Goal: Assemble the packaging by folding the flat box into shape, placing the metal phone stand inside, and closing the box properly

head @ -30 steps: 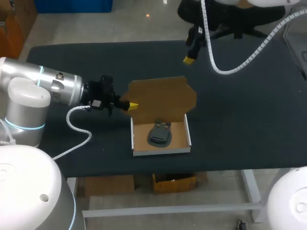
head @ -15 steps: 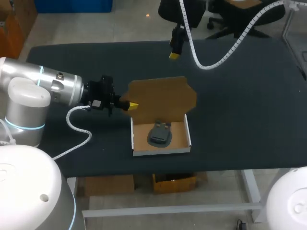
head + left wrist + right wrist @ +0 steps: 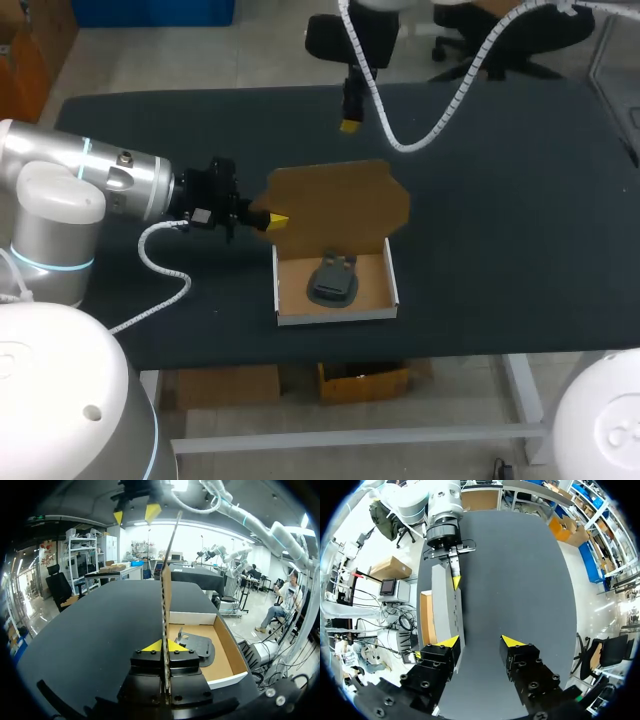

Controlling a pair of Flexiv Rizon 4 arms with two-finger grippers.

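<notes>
The white box tray lies near the table's front edge. Its brown lid stands upright behind it. The dark metal phone stand lies inside the tray. My left gripper is shut on the lid's left edge. In the left wrist view the lid runs edge-on between the yellow tips of that gripper, with the phone stand beside it. My right gripper hangs high over the far side of the table. It is open and empty, beyond the lid.
The dark tabletop is bare to the right of the box and along the far edge. My left arm's white cable loops down beside the box's left side.
My right gripper has swung leftward over the far side of the table, to a spot beyond the lid. The left arm, lid and box have not moved.
</notes>
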